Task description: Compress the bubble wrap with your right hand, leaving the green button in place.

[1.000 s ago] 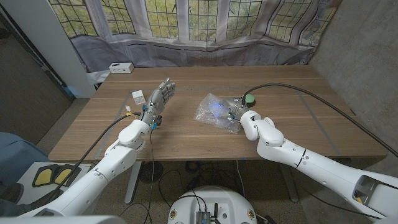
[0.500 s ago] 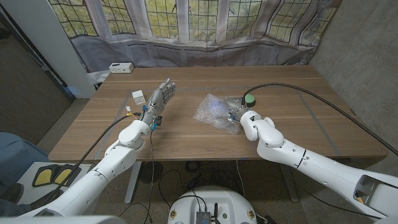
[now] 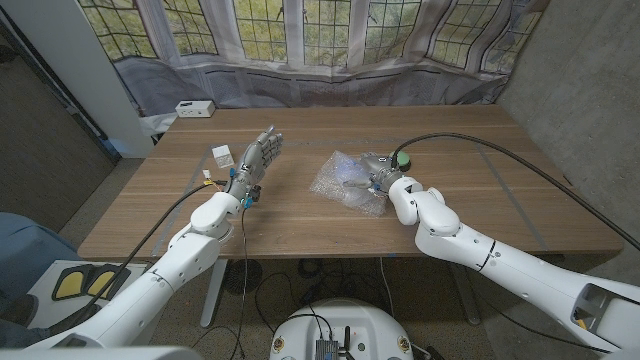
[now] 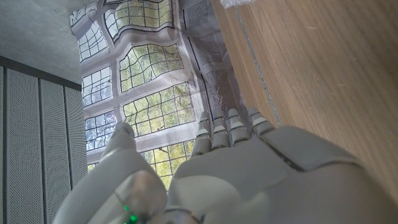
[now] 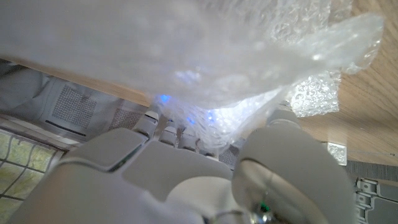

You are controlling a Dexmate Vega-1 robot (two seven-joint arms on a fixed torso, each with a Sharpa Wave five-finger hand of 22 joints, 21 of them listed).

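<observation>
Right hand [image 3: 378, 178] is open at the bubble wrap [image 3: 342, 180] on the wooden table [image 3: 300, 225]; green button [image 3: 400, 159] is sitting just beyond it. Left hand [image 3: 255, 160] is waiting released, before leaded windows [image 3: 300, 30].

The robot's white right arm is reaching in from the lower right, its grey right hand [image 3: 374, 180] lying against the crumpled clear bubble wrap [image 3: 340, 178], fingers [image 5: 163, 127] pushing into the plastic. The white left arm is stretching forward, its grey left hand [image 3: 256, 160] standing upright with straight fingers [image 4: 227, 127], holding nothing.
</observation>
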